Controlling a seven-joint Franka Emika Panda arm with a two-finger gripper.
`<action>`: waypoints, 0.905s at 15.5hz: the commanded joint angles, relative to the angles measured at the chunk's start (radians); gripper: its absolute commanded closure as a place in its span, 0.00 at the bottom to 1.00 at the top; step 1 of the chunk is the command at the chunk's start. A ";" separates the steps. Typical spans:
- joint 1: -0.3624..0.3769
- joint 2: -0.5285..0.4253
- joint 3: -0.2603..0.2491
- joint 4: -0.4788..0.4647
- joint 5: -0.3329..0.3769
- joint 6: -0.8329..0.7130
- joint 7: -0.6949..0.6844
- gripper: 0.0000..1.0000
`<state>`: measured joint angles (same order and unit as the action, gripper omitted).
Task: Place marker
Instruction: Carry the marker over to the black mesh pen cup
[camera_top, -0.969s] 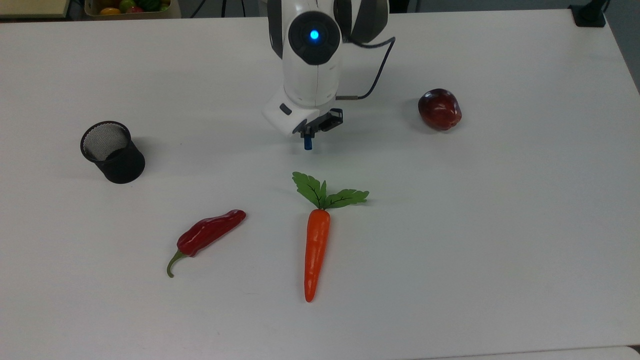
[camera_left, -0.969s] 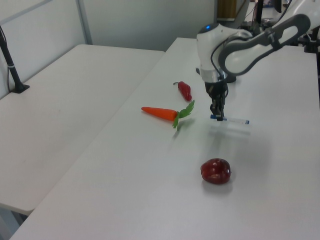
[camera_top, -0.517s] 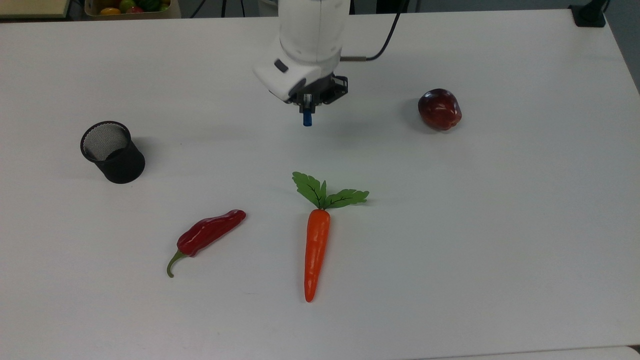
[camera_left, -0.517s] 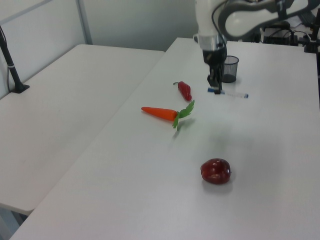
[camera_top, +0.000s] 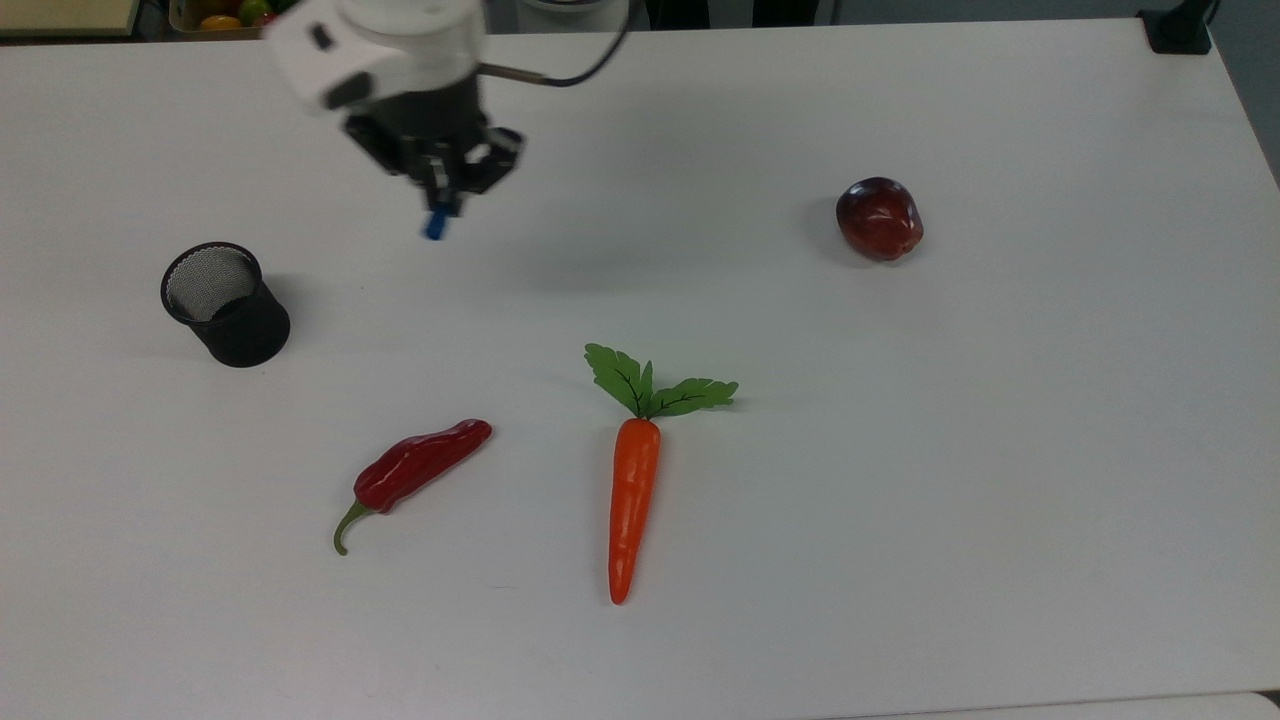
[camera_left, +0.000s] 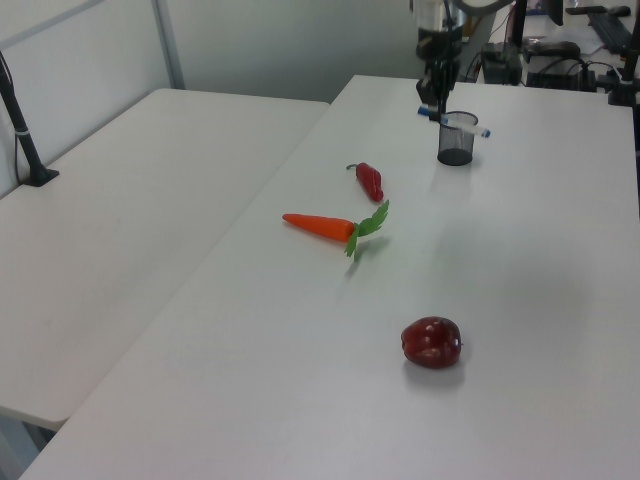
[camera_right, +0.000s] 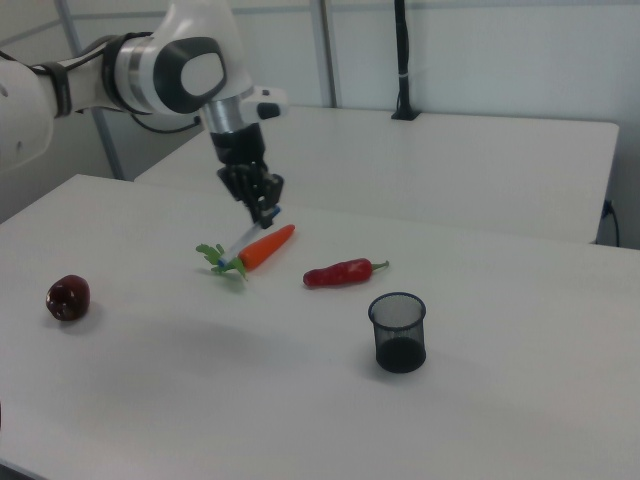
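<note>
Marker (camera_top: 435, 226) mostly hidden in the top view: just the blue end pokes out below the hand (camera_top: 440, 196), white barrel covered by the fingers and wrist. Left view shows more of it, marker (camera_left: 455, 121) lying roughly level in the air, blue cap end pinched in the hand (camera_left: 432, 108), white barrel running off to the left view's right and crossing in front of the cup's rim. Right view: marker (camera_right: 248, 243) hangs tilted down from the hand (camera_right: 266, 212), lower end overlapping the carrot leaves so the tip is hard to separate. Label print not readable.

Hand is clamped on the marker near the cap end, marker held clear of the table (camera_top: 1000, 450), nothing under it touching.

Versus half a second ago: arm has swung to the top view's left and is higher, marker carried along, now much closer to the black mesh cup (camera_top: 225, 303) but not over its opening in the top view. Arm body is cut off at the top view's upper edge.

Cup upright, well apart from the red chili (camera_top: 415, 470). Carrot (camera_top: 632, 495) beside the chili, apple (camera_top: 879, 218) far at the top view's right; none of these moved.
</note>
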<state>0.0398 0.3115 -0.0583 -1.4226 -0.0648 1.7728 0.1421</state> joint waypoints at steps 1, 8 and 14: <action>-0.036 -0.019 -0.064 -0.021 -0.053 0.135 -0.007 0.90; -0.175 -0.005 -0.067 -0.114 -0.093 0.515 0.001 0.90; -0.222 0.018 -0.067 -0.229 -0.116 0.765 0.007 0.89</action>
<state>-0.1742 0.3347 -0.1222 -1.5754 -0.1572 2.4163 0.1400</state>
